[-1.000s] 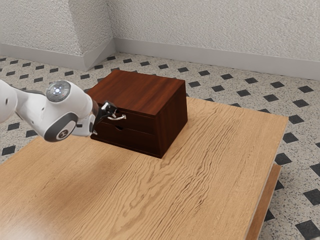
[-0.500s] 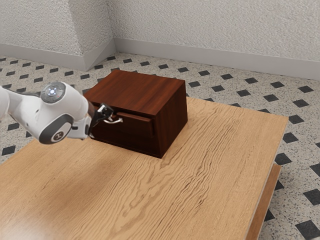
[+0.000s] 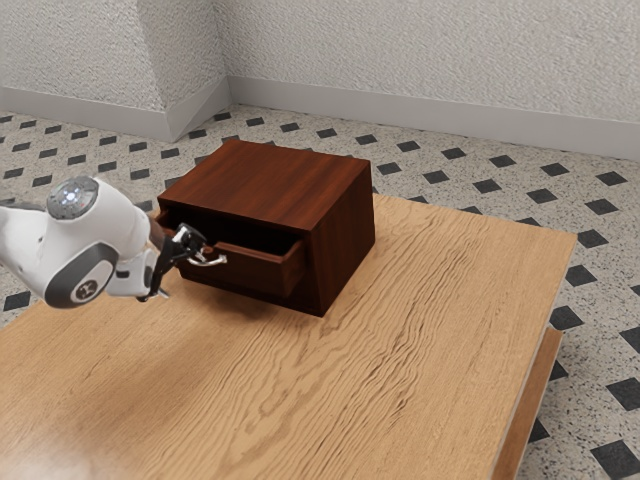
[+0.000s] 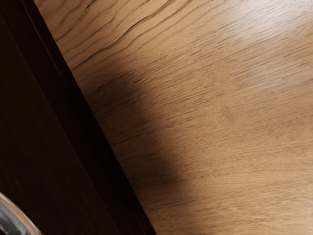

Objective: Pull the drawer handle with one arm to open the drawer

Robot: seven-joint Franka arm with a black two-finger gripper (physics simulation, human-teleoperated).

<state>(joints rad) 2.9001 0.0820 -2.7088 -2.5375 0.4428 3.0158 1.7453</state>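
Exterior view: clamps black claw (image 3: 194, 251) shut on one silver handle (image 3: 210, 259), fingertips hard to make out. Holds one drawer (image 3: 255, 268) partly out of one dark wooden cabinet (image 3: 280, 185), inside hidden. Stands on light wooden surface (image 3: 400, 350), over diamond-tiled floor (image 3: 480, 165), near plaster walls.

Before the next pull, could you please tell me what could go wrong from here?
1. The gripper pinches a thin metal handle; it might slip off mid-pull.
2. The drawer is partly out; the cabinet simply stands on the table, so it might slide toward the arm instead.
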